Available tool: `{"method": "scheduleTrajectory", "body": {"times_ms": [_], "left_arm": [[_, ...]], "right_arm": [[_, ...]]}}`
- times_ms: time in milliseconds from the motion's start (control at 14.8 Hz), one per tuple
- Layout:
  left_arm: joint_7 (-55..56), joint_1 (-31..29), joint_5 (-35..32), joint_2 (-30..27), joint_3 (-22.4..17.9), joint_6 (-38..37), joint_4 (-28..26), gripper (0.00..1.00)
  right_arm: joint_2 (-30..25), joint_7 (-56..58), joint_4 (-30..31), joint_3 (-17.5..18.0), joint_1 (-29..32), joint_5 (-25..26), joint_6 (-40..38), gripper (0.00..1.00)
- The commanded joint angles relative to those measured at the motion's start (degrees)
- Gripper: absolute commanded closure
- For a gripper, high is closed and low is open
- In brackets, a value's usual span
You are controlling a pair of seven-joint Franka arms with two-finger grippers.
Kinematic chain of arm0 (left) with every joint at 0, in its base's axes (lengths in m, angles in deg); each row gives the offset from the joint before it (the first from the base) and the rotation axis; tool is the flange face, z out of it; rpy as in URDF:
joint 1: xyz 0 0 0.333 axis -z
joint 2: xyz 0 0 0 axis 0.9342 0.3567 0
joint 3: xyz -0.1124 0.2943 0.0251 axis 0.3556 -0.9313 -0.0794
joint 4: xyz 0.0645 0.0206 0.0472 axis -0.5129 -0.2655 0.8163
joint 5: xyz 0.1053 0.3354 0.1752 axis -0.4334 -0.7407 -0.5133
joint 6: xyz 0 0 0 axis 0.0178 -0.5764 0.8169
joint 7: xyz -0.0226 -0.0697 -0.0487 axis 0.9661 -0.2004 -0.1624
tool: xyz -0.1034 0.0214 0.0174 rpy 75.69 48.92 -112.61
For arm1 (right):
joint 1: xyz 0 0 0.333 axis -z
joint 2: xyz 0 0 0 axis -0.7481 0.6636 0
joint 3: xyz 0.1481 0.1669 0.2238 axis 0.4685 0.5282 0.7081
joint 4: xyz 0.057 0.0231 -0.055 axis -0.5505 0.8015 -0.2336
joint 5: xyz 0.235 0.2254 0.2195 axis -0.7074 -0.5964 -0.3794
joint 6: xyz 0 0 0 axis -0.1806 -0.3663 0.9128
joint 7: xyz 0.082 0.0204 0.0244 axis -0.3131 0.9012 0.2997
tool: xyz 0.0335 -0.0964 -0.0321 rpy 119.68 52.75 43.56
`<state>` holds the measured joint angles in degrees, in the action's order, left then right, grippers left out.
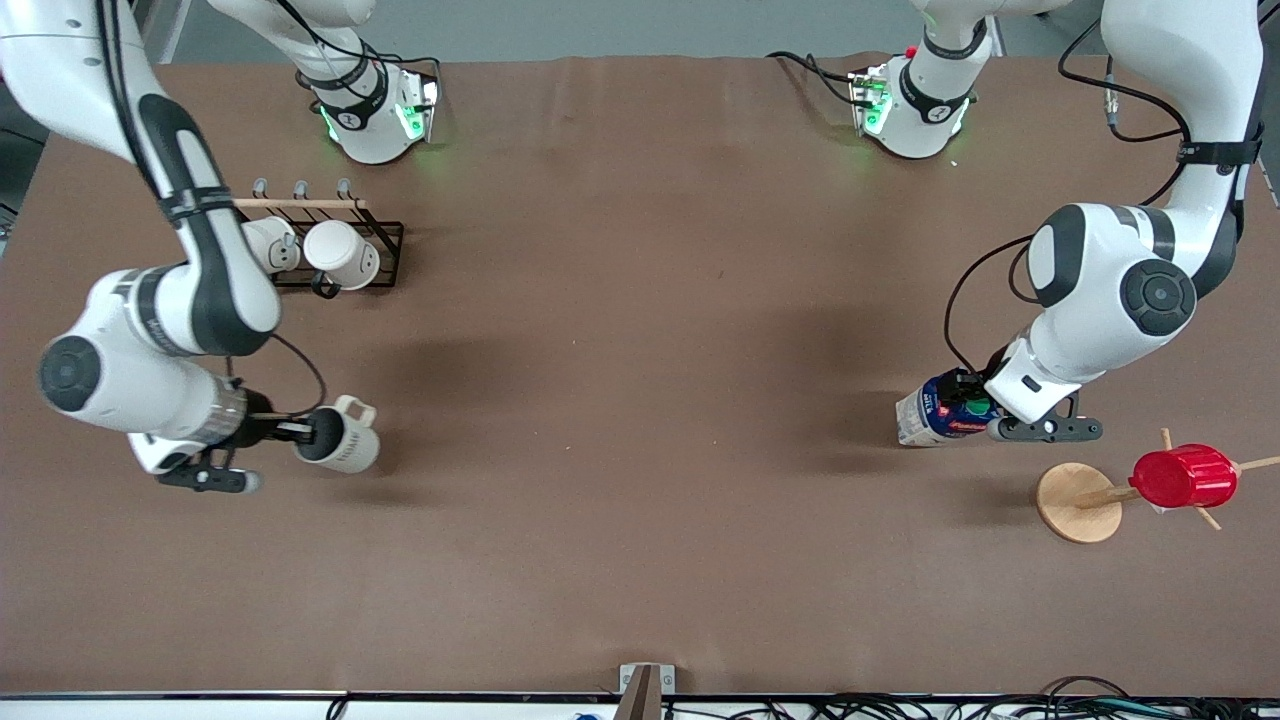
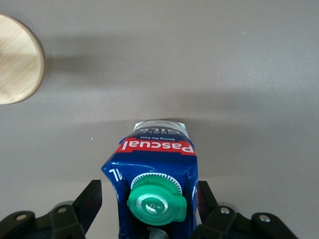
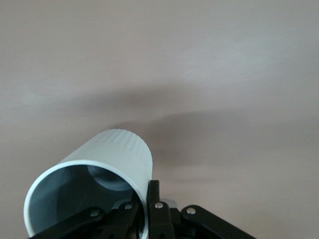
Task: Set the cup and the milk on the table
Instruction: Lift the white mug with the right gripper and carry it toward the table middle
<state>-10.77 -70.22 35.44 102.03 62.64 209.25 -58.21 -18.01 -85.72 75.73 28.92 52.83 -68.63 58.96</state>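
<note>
Cup (image 1: 342,437): cream mug, dark inside, squarish handle; upright in the right gripper (image 1: 300,432), whose fingers pinch the rim wall, one inside and one outside; held over the table (image 1: 620,330) toward the right arm's end.
Milk (image 1: 935,413): small carton, white body, blue gable, red band, ribbed green cap (image 2: 157,201); upright in the left gripper (image 1: 975,408), jaws closing on its upper sides, just beside the wooden stand's round base (image 1: 1078,502).
Step, judged: setting the cup down, grasping the milk.
Advice: keep each upright, lower until the base lies flat, then release; keep the carton off the stand.
Surfaces: glazed cup, slippery; coated card yields under squeeze; matte brown cover.
Also: red ribbed cup (image 1: 1184,476) on the stand; rack (image 1: 345,215) with two white mugs.
</note>
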Motion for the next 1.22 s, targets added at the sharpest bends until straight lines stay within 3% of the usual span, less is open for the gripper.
{"method": "scheduleTrajectory", "body": {"times_ms": [0,203,339,746,1017,1153], "left_arm": [[1.0,0.0,-0.3,-0.2,0.2,0.5,-0.4,0.20],[0.9,0.0,-0.3,-0.2,0.2,0.4,-0.4,0.27],[1.0,0.0,-0.3,-0.2,0.2,0.4,-0.4,0.37],[0.0,0.0,-0.3,-0.2,0.2,0.1,-0.1,0.84],[-0.3,0.0,-0.4,-0.8,0.2,-0.4,0.4,0.98],[-0.2,0.1,-0.5,-0.9,0.2,-0.4,0.8,0.99]], "right_arm": [[-0.5,-12.4,-2.3,0.2,-6.6,-0.6,-0.5,0.99],[1.3,-23.5,-5.5,0.1,-14.3,-0.4,0.4,1.00],[3.5,-27.1,-6.5,-0.3,-19.5,0.5,1.1,0.99],[10.2,-37.2,-7.9,-0.3,-28.1,0.6,11.6,0.98],[11.6,-38.5,-8.0,-0.7,-32.0,1.3,11.9,0.96],[11.8,-39.9,-8.0,-0.7,-33.8,1.4,12.0,0.94]]}}
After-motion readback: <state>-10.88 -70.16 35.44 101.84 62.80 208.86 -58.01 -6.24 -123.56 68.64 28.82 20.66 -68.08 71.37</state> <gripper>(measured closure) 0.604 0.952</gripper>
